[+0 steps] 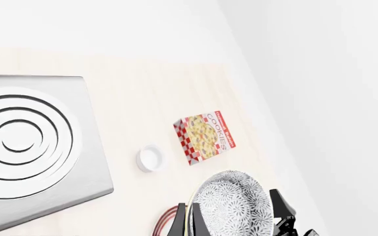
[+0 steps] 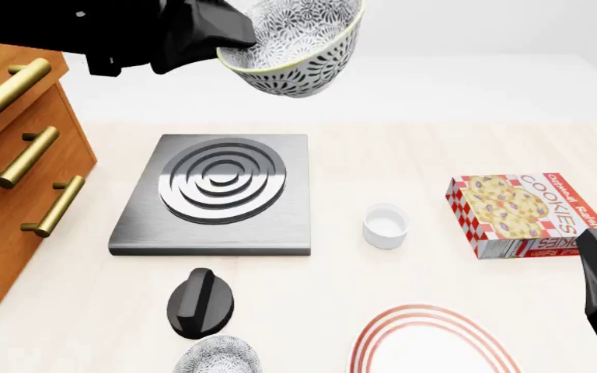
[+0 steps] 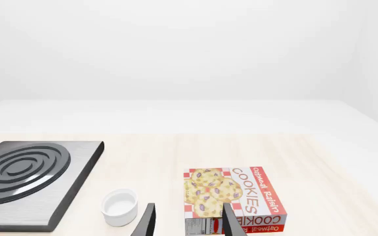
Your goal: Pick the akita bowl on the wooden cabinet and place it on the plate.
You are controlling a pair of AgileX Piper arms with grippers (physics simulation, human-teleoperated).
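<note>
The left gripper (image 2: 239, 39) is clamped on the akita bowl's (image 2: 298, 47) rim, holding it high over the stove (image 2: 215, 194) — clear of the wooden cabinet (image 2: 19, 202). The plate (image 2: 434, 346) lies nearer the camera and to the right, well apart. The right gripper (image 3: 187, 221) hangs with its fingers apart in front of the cookie box (image 3: 235, 199) — closer to the plate, but empty.

My left gripper (image 2: 239, 35): matt black plastic look. Akita bowl (image 2: 298, 43) in it: glazed ceramic, glossy, fine black-grey pattern. Wooden cabinet (image 2: 13, 186): smooth orange-brown wood, brass-like satin handles (image 2: 52, 206). Stove (image 2: 218, 194): brushed grey metal. Plate (image 2: 435, 346): smooth white ceramic look, red rings. Cookie box (image 2: 527, 214): printed cardboard. Table (image 2: 403, 155): pale matt wood grain.
</note>
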